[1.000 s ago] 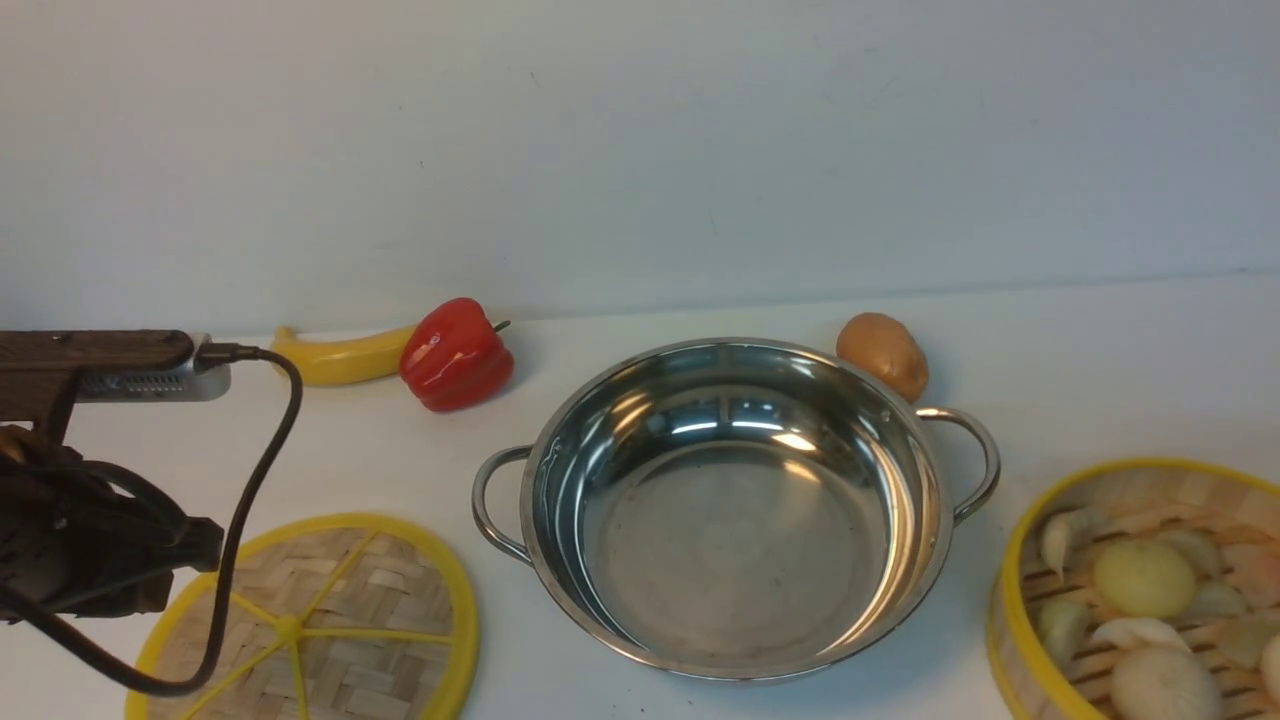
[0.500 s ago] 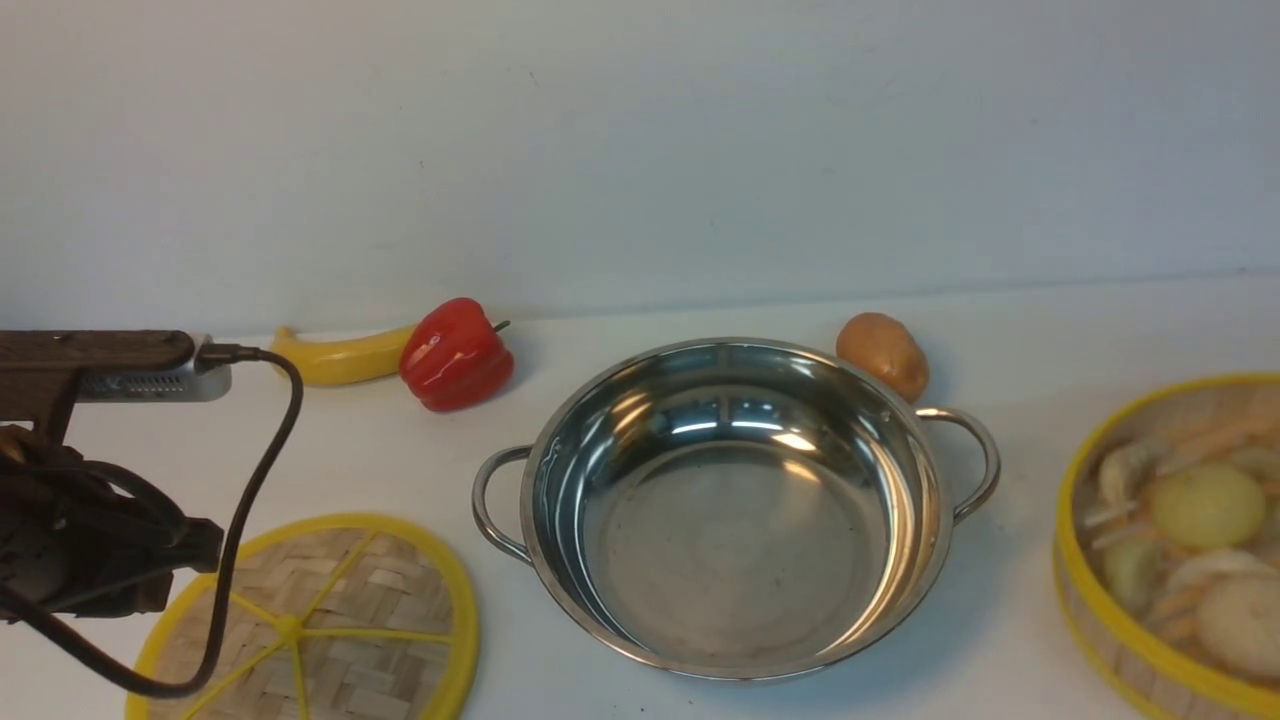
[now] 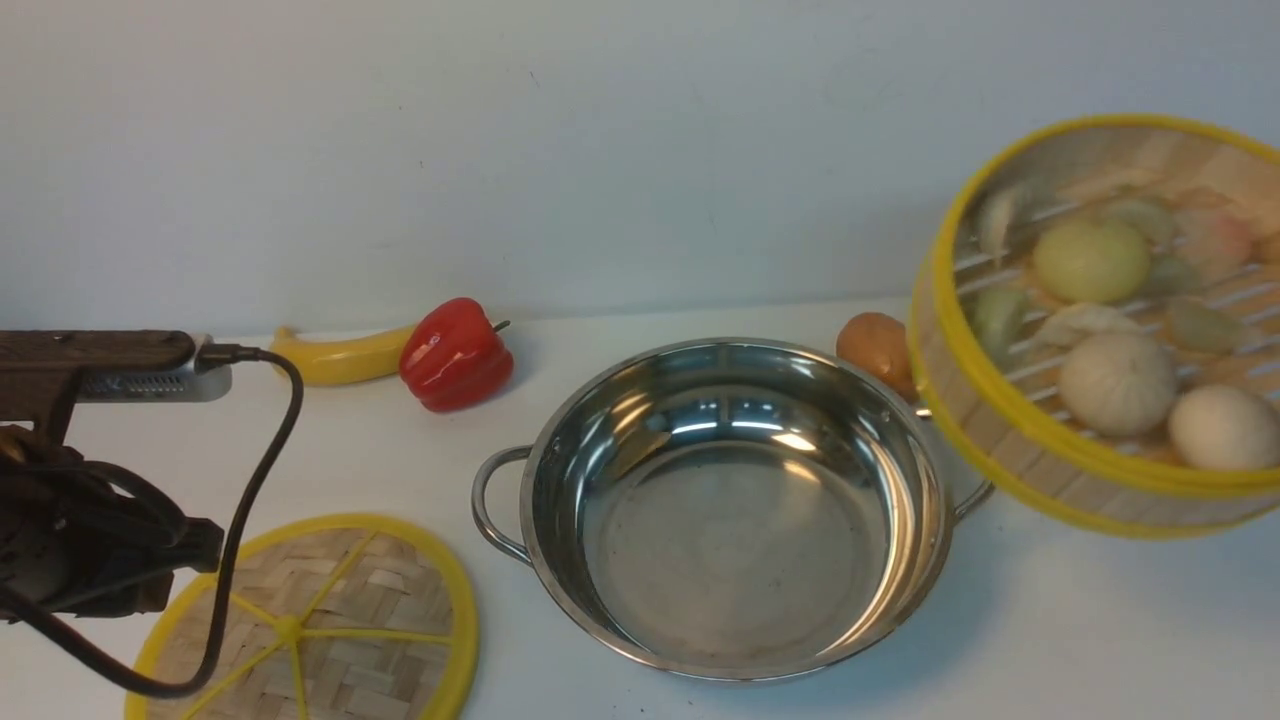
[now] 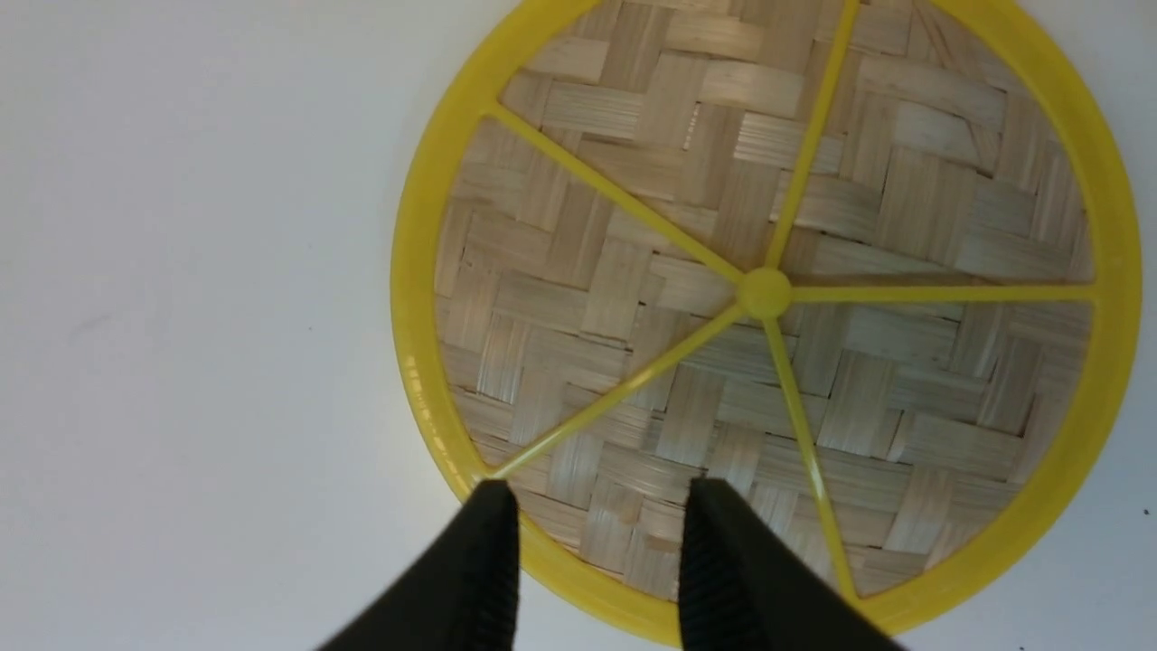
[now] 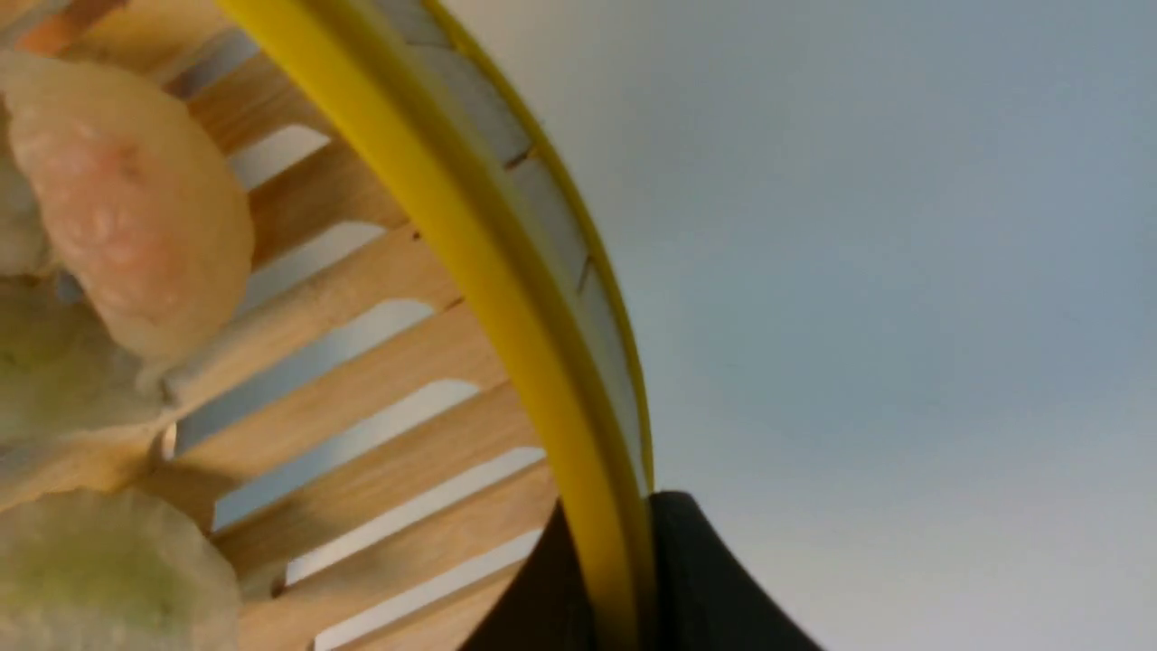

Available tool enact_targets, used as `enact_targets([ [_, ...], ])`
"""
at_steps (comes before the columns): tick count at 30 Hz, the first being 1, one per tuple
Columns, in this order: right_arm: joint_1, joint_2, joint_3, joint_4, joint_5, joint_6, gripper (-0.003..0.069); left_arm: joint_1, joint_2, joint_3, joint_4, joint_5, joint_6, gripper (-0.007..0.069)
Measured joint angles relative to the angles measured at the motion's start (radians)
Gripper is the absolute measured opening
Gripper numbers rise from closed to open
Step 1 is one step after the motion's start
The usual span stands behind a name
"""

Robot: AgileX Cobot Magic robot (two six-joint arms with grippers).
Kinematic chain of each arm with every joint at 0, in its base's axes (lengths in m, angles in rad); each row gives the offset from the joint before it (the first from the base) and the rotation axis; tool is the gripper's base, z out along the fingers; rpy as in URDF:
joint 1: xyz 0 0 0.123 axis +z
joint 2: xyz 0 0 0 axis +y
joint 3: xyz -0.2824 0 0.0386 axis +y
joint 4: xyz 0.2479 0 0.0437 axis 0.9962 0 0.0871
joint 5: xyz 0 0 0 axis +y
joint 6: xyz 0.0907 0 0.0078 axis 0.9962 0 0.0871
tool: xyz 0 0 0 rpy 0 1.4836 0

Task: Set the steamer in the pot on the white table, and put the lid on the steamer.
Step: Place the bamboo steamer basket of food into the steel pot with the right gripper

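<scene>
The steamer (image 3: pixel 1100 330), a bamboo basket with yellow rim holding pale buns and dumplings, hangs tilted in the air at the right, above the pot's right handle. My right gripper (image 5: pixel 624 542) is shut on the steamer's yellow rim (image 5: pixel 506 271); the gripper itself is out of the front view. The shiny steel pot (image 3: pixel 735 505) stands empty on the white table (image 3: pixel 1100 640). The woven lid (image 3: pixel 310 625) lies flat at the front left. My left gripper (image 4: pixel 597 506) hovers open above the lid's (image 4: pixel 764 294) near edge, holding nothing.
A red bell pepper (image 3: pixel 455 353) and a banana (image 3: pixel 335 358) lie behind the pot at the left. A brown potato (image 3: pixel 875 350) sits behind the pot's right side, partly hidden by the steamer. My left arm with its cable (image 3: pixel 100 530) stands at the left edge.
The steamer has risen off the table at the front right and moved up and left toward the pot, tilting. The left arm, lid and pot have not moved.
</scene>
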Motion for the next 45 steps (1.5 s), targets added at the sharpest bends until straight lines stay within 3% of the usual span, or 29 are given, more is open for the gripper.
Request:
enact_targets([
  [3,0.150,0.089,-0.068,-0.004,0.004,0.038,0.0059,0.000,0.000,0.000,-0.001,0.000,0.000,0.0241],
  [9,0.349,0.245,-0.218,-0.002,0.007,0.101,0.0059,0.000,0.000,0.000,-0.005,0.000,0.000,0.0241],
  [16,0.492,0.418,-0.381,0.020,0.007,0.140,0.0059,0.000,0.000,0.000,-0.047,0.000,0.000,0.0241],
  [45,0.508,0.619,-0.422,-0.077,0.005,0.155,0.0059,0.000,0.000,0.000,-0.050,0.000,0.000,0.0241],
])
